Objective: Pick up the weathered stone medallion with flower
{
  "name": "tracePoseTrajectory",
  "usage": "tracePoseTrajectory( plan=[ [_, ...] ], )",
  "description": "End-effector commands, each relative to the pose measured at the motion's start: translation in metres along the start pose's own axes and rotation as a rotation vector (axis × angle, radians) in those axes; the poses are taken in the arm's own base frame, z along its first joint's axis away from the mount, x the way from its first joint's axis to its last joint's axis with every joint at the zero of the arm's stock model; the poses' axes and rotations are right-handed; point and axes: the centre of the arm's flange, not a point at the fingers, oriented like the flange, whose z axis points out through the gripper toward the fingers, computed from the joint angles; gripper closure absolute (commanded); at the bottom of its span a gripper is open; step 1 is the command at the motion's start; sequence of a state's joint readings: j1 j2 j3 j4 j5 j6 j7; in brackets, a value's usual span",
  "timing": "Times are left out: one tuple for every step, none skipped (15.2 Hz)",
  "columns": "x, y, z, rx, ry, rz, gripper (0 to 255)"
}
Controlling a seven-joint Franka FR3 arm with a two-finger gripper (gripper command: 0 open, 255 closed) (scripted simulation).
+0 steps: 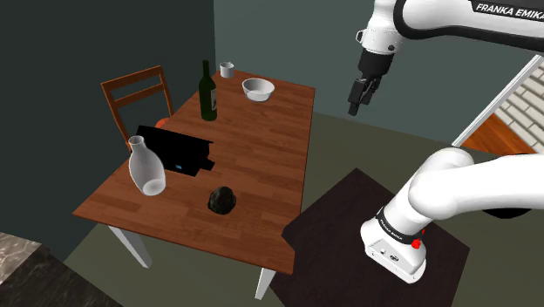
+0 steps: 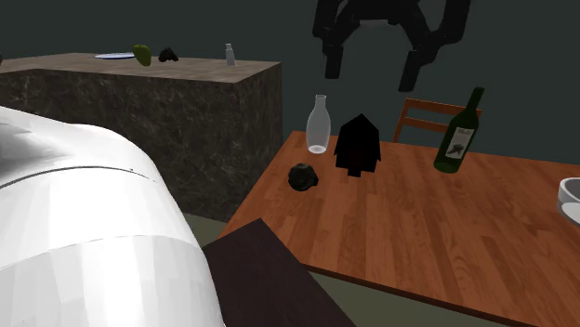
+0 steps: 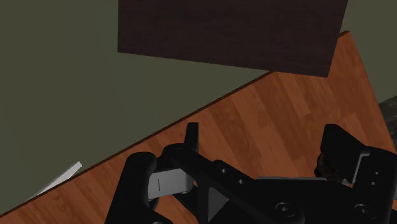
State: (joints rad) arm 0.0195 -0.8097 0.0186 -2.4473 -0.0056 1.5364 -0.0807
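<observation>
The medallion [image 1: 222,201] is a small dark, rough lump lying near the front edge of the wooden table [image 1: 270,148]. In the second exterior view the medallion [image 2: 303,176] sits in front of a clear vase. My black gripper [image 1: 356,106] hangs high in the air past the table's right side in the shoulder view, far from the medallion. Its fingers stand apart with nothing between them, as the second exterior view [image 2: 370,67] and the wrist view [image 3: 264,145] both show. Under the gripper lie the table's edge and the floor.
On the table stand a green wine bottle [image 1: 208,92], a white bowl [image 1: 258,88], a small cup [image 1: 227,69], a clear vase [image 1: 146,166] and a black boxy object [image 1: 174,150]. A wooden chair [image 1: 135,96] is behind the table. A stone counter [image 2: 139,102] stands beside it.
</observation>
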Motion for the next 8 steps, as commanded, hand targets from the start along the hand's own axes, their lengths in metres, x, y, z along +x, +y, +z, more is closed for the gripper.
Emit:
tracePoseTrajectory(
  plan=[
    [0.000,0.000,0.000,0.000,0.000,0.000,0],
    [0.015,0.000,0.003,-0.005,-0.013,-0.039,0],
    [0.030,0.000,0.007,-0.011,-0.026,-0.078,0],
    [0.044,-0.001,0.010,-0.016,-0.040,-0.116,0],
    [0.059,-0.002,0.014,-0.021,-0.053,-0.155,0],
    [0.073,-0.004,0.018,-0.026,-0.066,-0.194,0],
    [0.088,-0.006,0.022,-0.032,-0.079,-0.233,0],
    [0.102,-0.009,0.026,-0.037,-0.092,-0.271,0]
  ],
)
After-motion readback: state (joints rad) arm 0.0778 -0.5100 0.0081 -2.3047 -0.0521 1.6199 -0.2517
